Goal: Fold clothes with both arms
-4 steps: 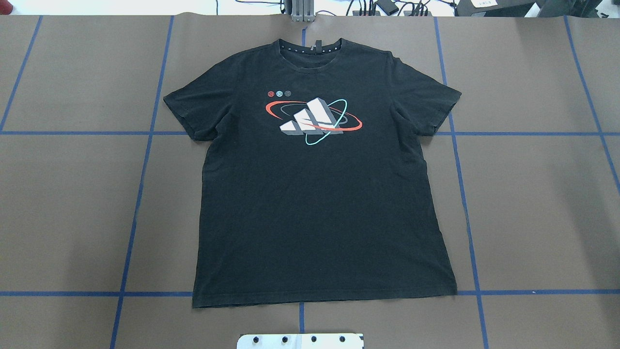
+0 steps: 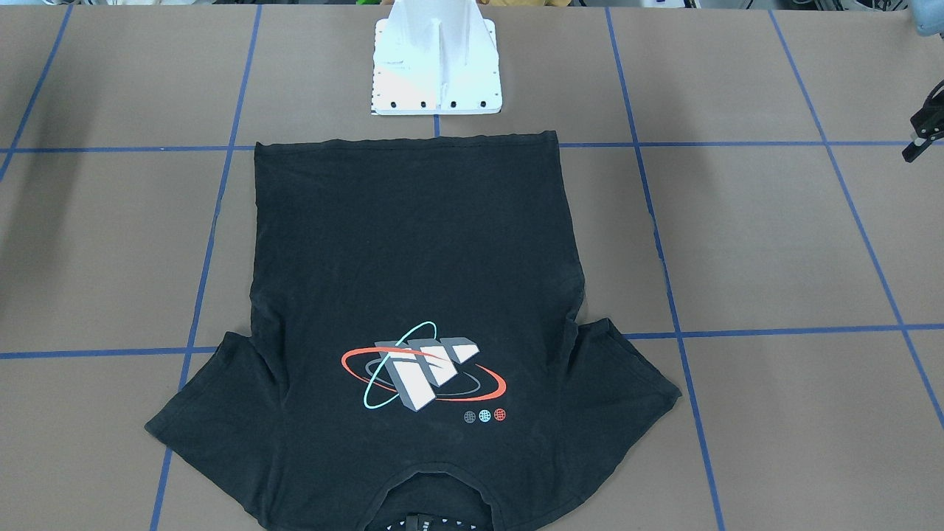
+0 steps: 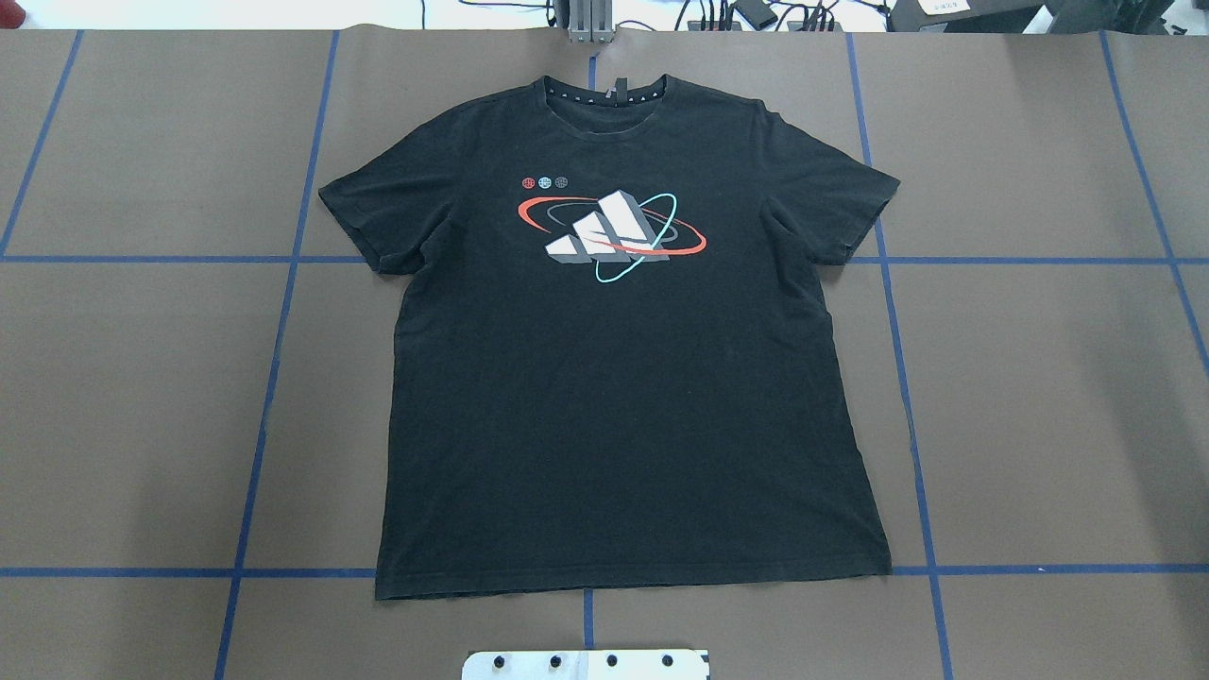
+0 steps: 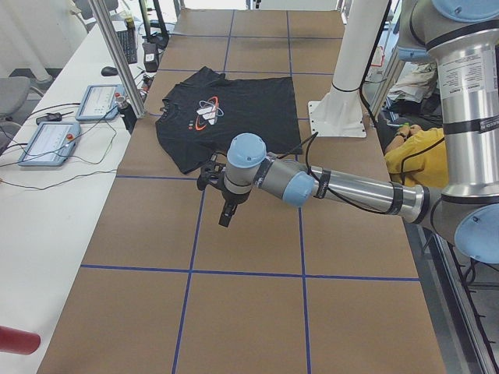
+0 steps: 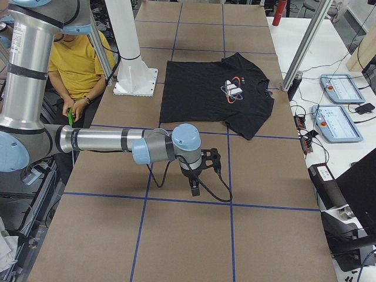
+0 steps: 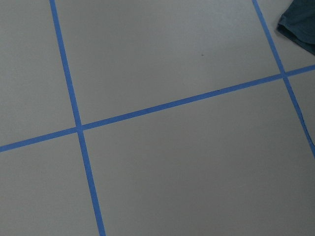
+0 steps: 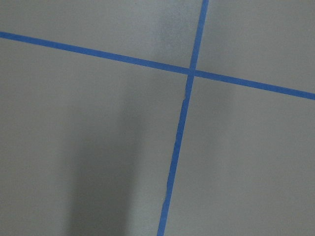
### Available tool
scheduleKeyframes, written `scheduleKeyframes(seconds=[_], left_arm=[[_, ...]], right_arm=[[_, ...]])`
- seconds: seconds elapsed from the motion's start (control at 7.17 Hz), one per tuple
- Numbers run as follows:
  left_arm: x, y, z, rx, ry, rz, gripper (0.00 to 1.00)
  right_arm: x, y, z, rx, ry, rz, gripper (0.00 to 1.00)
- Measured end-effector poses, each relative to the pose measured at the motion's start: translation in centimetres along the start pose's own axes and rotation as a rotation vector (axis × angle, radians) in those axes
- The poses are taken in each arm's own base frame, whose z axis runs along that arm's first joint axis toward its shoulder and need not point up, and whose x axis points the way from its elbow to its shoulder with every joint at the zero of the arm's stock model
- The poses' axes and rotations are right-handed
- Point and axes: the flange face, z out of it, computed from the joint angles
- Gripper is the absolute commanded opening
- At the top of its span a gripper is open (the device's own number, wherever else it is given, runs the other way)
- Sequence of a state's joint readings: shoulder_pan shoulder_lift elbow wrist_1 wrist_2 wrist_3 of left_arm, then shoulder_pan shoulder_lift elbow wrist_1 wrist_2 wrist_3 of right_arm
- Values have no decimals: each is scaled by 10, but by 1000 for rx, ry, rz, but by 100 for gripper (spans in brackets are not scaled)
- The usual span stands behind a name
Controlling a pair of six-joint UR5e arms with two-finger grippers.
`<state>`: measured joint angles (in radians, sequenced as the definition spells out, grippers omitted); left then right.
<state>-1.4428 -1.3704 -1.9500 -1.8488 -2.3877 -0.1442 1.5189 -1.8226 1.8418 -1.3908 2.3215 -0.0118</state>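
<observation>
T-shirt [image 2: 413, 258] collar cut off below, left end effector [image 2: 913, 150] clipped at edge

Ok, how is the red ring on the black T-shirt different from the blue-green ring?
The red oval ring lies wide and nearly flat across the print; the teal oval ring stands steeply tilted. The red ring is longer and thicker at one end; the teal ring is shorter and thin all round. Both loop around the white-grey blocks on the black short-sleeved T-shirt and cross each other.
</observation>
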Motion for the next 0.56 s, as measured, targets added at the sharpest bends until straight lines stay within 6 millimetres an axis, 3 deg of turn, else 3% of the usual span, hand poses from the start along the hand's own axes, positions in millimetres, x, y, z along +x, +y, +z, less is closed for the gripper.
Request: scheduleKeyframes(seconds=[0.56], left_arm=[[2,1,-1,4,8,6,99]], right_arm=[[-1,1,3,-2,-24,-1,100]])
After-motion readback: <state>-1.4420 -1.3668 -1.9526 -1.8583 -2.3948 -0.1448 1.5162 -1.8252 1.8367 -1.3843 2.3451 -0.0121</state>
